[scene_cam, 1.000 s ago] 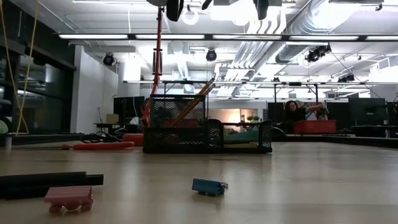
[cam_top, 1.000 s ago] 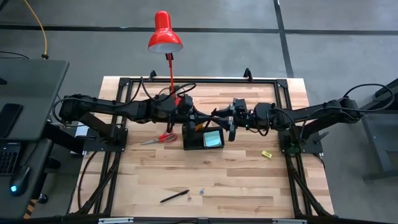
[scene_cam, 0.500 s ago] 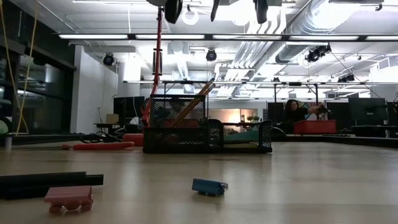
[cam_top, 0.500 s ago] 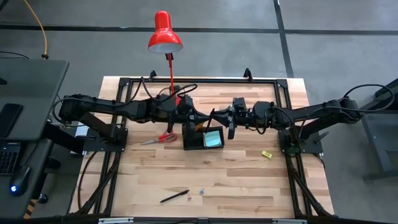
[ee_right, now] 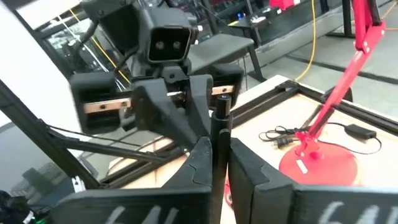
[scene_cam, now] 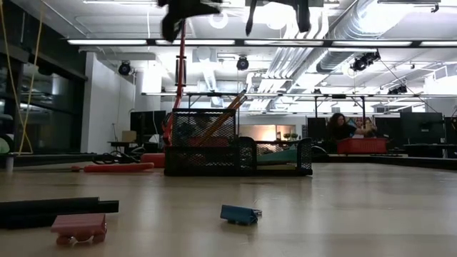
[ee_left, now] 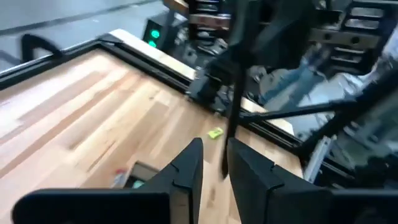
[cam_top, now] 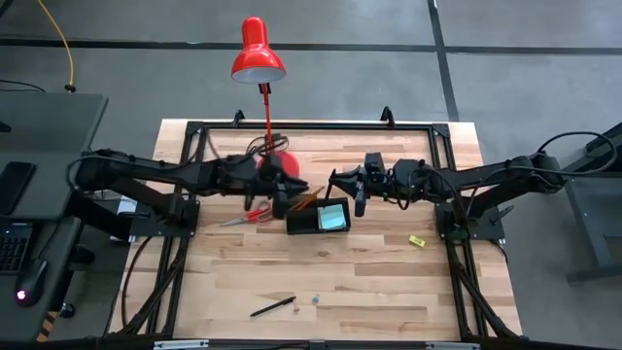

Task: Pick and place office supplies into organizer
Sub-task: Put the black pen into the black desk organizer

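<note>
Overhead, the right hand hangs just above the organizer, clamped on a black pen held upright, presumably so it can drop tip-first into a compartment. Beside it the left hand has its fingers slightly apart and empty, clear of the pen. Scissors and another pen lie on the table.

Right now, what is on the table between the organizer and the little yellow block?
Nothing. In the high view, only bare table lies between the organizer and the yellow block.
</note>
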Controlling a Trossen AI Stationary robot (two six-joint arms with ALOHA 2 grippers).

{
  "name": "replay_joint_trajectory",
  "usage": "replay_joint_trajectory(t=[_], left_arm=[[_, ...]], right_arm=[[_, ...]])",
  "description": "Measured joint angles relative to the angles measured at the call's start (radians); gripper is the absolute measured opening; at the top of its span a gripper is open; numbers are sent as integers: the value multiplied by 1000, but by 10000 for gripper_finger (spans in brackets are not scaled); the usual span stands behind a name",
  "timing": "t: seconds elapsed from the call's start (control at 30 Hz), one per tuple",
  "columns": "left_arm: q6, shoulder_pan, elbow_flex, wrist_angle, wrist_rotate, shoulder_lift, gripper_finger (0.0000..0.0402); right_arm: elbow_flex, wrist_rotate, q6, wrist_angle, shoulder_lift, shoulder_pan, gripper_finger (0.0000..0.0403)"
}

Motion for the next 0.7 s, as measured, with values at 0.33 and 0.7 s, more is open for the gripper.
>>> replay_joint_trajectory(t=[0.33, 0.7], left_arm=[[-10, 0, -288, 205, -134, -279, 67], [63, 0, -313, 202, -152, -411, 67]], right_arm=[[-1, -3, -24, 29, 57, -32, 0], [0, -21, -13, 201, 287, -44, 0]])
